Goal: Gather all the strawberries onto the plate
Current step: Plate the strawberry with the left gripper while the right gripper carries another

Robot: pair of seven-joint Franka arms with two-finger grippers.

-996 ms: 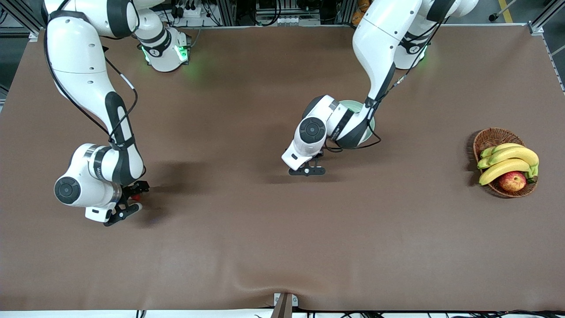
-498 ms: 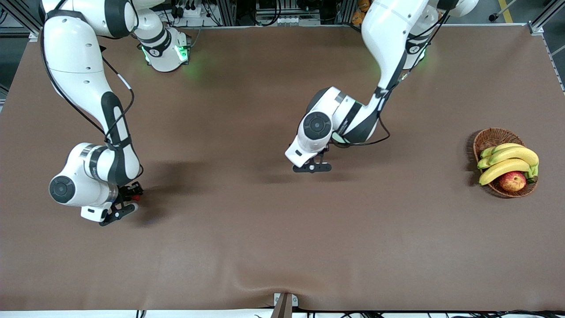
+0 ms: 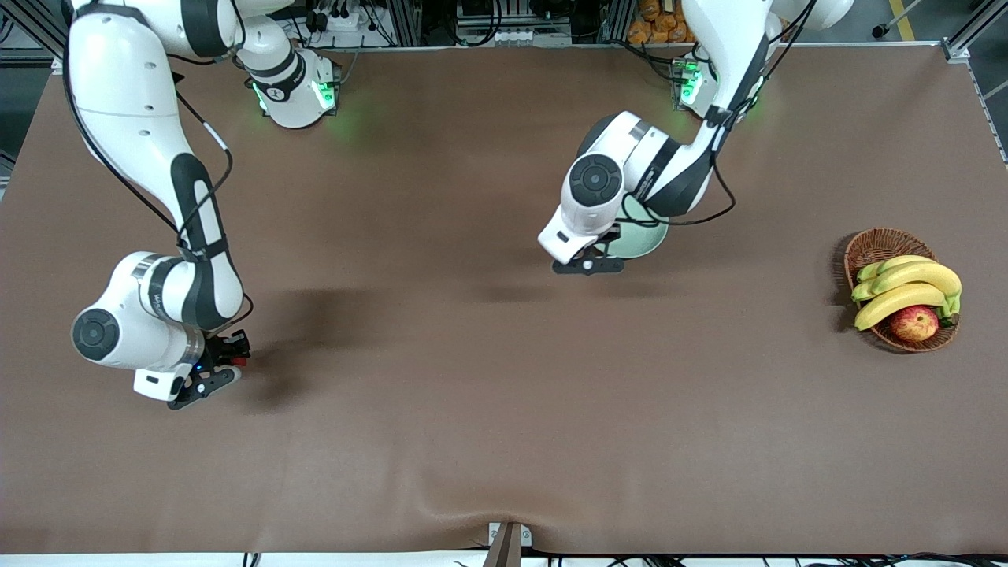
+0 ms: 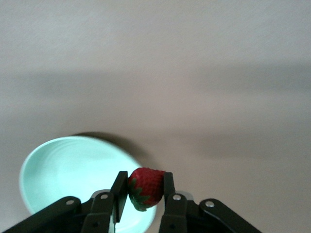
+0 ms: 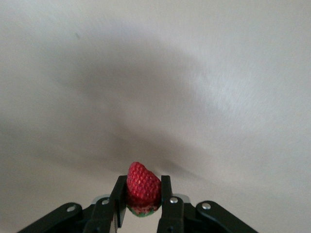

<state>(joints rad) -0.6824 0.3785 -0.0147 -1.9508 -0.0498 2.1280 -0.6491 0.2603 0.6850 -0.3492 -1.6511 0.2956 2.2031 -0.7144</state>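
left gripper [image 4: 145,194] is pinching a strawberry [image 4: 145,187] right over the plate [image 4: 73,174] rim, so it is the nearer arm | right gripper [image 5: 141,196] is pinching another strawberry [image 5: 143,184] over the bench [image 3: 488,409], well apart from the plate

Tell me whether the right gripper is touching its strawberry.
Touching: the right wrist view shows the right gripper with both fingers pressed against the strawberry.

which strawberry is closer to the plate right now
The strawberry in the left hand, hanging by the plate rim; the other strawberry sits in the right hand, near the table's end.
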